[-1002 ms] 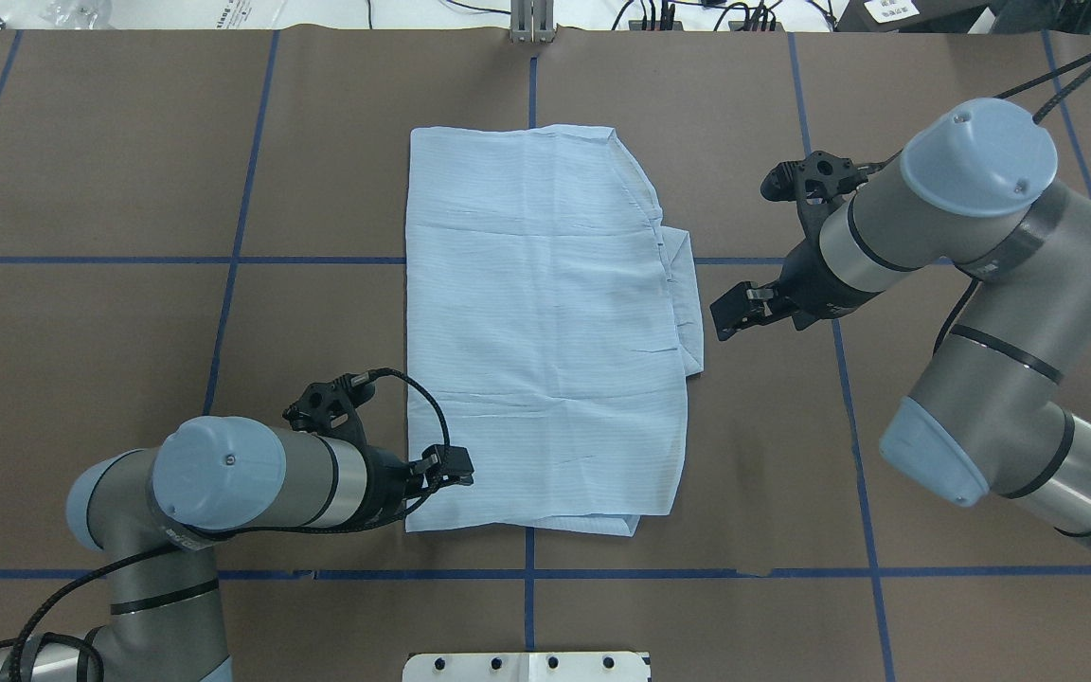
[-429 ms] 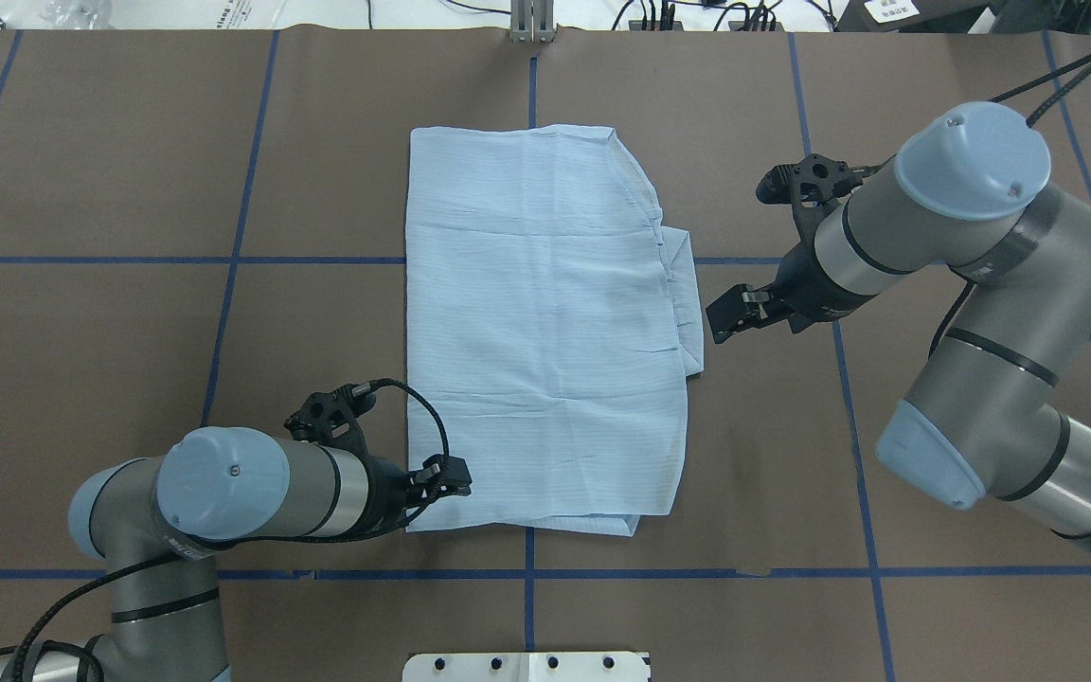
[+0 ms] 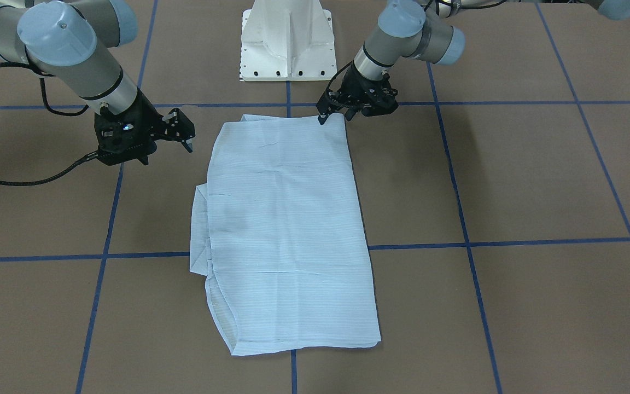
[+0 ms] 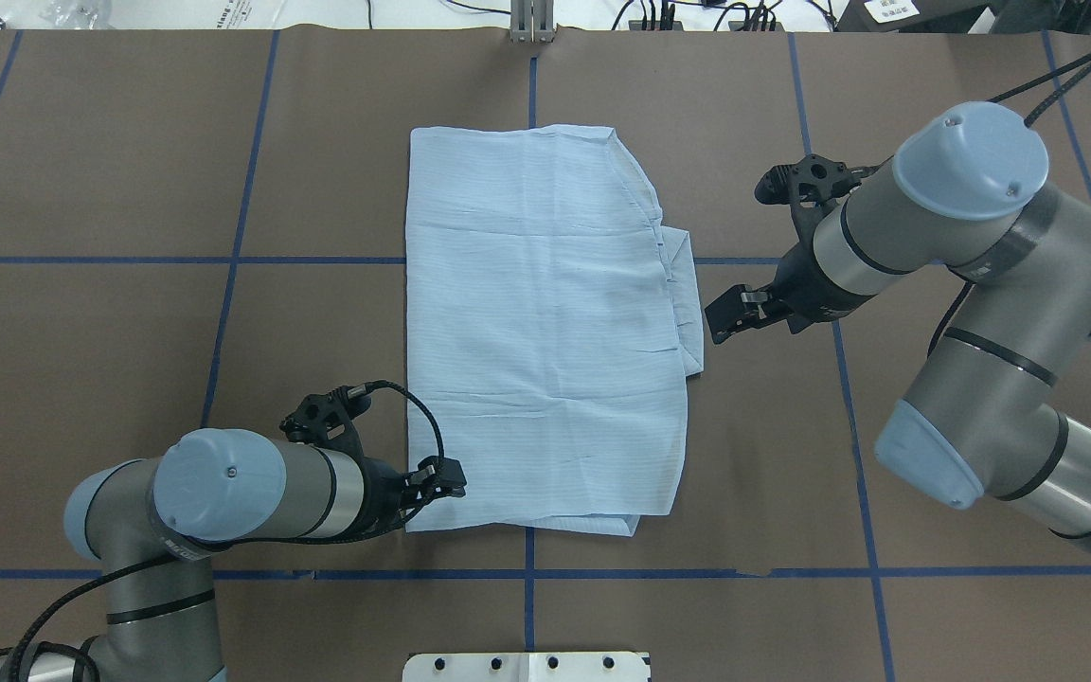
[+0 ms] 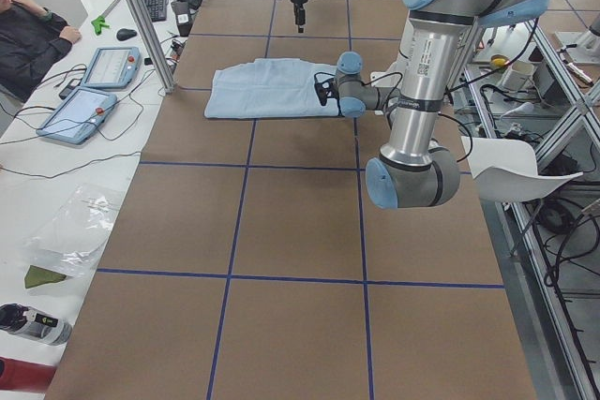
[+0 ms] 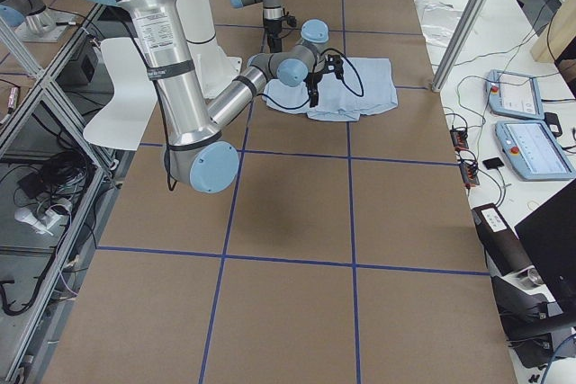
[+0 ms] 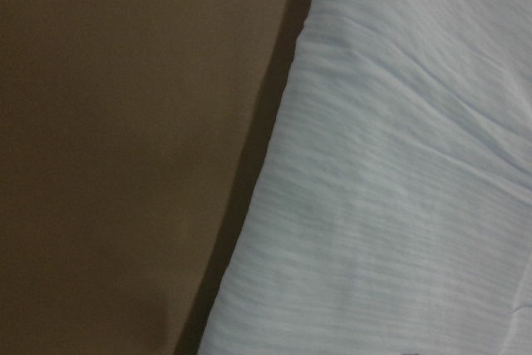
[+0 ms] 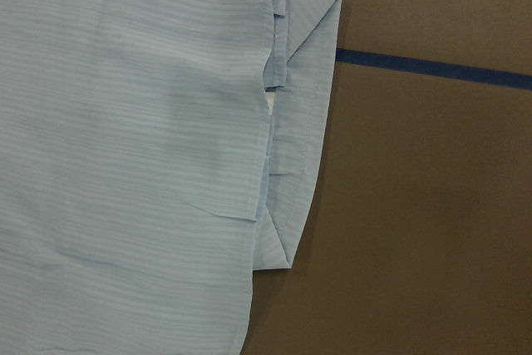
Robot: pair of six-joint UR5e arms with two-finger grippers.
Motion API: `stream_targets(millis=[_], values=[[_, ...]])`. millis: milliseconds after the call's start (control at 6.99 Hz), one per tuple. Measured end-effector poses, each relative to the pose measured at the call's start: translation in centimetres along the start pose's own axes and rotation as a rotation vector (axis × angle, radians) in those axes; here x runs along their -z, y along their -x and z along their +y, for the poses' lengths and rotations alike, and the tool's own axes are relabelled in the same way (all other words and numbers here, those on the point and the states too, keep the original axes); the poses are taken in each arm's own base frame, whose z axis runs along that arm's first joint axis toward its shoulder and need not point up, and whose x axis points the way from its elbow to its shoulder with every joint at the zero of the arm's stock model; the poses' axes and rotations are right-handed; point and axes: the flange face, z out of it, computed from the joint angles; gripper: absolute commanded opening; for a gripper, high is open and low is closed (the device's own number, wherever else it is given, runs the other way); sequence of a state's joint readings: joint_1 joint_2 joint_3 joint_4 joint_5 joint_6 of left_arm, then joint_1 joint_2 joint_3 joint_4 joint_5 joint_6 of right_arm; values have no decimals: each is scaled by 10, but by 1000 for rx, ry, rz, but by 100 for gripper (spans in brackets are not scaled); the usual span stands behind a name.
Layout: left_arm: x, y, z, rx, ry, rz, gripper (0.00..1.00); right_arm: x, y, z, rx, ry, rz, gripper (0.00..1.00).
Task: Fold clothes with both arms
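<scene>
The light-blue striped shirt [image 4: 545, 332] lies flat in the middle of the brown table, folded into a tall rectangle, with a narrow folded part sticking out on its right edge [image 8: 303, 122]. My left gripper [image 4: 449, 478] sits low at the shirt's near-left corner [image 3: 332, 117] and its fingers look open; the left wrist view shows only the cloth edge [image 7: 399, 189] from very close. My right gripper [image 4: 724, 322] hovers open just right of the protruding fold, apart from the cloth [image 3: 184, 133].
The white pedestal base [image 3: 287, 44] stands at the table's near edge, in front of the shirt. Blue tape lines [image 4: 223, 259] cross the brown table cover. A person [image 5: 28, 35] sits by tablets [image 5: 94, 91] at a side desk.
The left gripper has slid slightly back towards the shirt's near-left corner. The right gripper has edged a little towards the shirt. The shirt has not moved.
</scene>
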State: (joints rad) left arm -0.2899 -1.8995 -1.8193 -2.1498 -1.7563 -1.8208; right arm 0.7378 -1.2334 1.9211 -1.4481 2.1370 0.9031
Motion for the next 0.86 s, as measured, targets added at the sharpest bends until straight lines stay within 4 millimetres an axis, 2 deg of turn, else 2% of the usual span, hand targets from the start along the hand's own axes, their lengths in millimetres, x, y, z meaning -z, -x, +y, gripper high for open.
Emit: stream_targets(millis=[429, 859], values=[[-5, 3, 5, -2, 7, -15, 86, 0, 1, 0, 1, 2, -2, 100], [-7, 5, 7, -3, 9, -20, 74, -1, 0, 0, 0, 3, -1, 100]])
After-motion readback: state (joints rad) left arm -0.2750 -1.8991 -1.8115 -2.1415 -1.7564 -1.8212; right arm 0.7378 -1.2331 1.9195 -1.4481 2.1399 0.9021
